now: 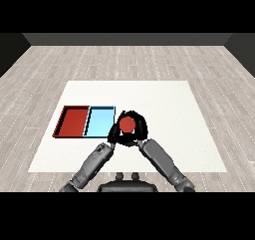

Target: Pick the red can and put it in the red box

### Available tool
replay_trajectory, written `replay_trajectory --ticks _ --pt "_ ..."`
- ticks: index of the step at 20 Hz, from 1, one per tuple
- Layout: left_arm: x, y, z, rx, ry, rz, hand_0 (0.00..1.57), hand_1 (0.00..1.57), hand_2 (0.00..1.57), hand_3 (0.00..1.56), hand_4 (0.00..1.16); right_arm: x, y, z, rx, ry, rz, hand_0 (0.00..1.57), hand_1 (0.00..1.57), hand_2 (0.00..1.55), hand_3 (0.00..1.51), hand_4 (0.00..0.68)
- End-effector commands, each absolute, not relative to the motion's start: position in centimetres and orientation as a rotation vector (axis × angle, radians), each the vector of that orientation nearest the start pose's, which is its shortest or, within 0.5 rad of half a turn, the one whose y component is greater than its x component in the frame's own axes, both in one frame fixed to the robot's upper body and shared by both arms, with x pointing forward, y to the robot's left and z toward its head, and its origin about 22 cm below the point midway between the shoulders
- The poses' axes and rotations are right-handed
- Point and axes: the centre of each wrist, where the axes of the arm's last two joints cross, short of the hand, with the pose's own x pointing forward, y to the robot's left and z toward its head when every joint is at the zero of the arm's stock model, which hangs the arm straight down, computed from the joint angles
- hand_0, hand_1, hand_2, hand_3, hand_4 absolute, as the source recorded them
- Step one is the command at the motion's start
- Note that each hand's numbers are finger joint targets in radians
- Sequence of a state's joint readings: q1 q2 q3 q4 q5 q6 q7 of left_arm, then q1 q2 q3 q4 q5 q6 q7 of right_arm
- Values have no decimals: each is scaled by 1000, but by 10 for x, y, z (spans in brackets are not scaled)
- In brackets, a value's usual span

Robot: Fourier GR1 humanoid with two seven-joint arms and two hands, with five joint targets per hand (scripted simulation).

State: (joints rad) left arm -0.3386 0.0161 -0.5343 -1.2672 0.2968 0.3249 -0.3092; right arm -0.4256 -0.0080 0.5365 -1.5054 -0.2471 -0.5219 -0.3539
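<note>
Right hand [138,129] is curling round the red can [128,124], holding it just at 3 o'clock of the light blue tray [99,120]. Left hand [113,134] is sitting close by, fingers unclear. Pick looks done; carrying to the red tray [73,121] at 9 o'clock is remaining.

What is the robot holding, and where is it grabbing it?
The right hand curls round the sides of the red can, leaving its top showing. The left hand is beside the can; its hold cannot be told.
</note>
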Motion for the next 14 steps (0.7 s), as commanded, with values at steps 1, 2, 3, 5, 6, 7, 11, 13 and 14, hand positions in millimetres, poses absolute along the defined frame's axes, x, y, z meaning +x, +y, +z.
replay_trajectory --ticks 1,2,3,5,6,7,11,13,14 --pt "281 76 -3 -294 -1778 -77 0 0 0 0 661 278 -47 86 313 -2090 13 1512 1512 1461 1403 642" --pt "276 72 -7 -200 -1764 -75 0 0 0 0 821 284 -56 80 326 -2097 18 1534 1534 1468 1405 649" --pt "281 76 -6 -230 -1774 9 374 374 719 567 911 277 -54 84 326 -2093 8 1544 1544 1467 1404 651" --pt "280 79 9 -211 -1738 42 1571 1571 1571 1521 1129 286 -62 77 332 -2087 17 1530 1530 1459 1393 652" --pt "283 67 -9 -194 -1729 32 1571 1571 1569 1491 1126 281 -58 62 356 -2092 4 1509 1509 1454 1394 649" --pt "286 60 8 -184 -1740 -5 1571 1571 1561 1478 1121 269 -54 69 334 -2096 1 1498 1498 1449 1391 652" --pt "282 50 13 -178 -1723 -11 1571 1571 1561 1480 1122 274 -67 66 350 -2087 -7 1488 1488 1443 1389 649" --pt "277 68 8 -158 -1736 13 1571 1571 1557 1478 1124 266 -54 81 340 -2100 -3 1482 1482 1443 1391 644" --pt "291 70 2 -154 -1778 26 1571 1571 1553 1473 1127 261 -46 87 351 -2093 -7 1485 1485 1445 1392 644"
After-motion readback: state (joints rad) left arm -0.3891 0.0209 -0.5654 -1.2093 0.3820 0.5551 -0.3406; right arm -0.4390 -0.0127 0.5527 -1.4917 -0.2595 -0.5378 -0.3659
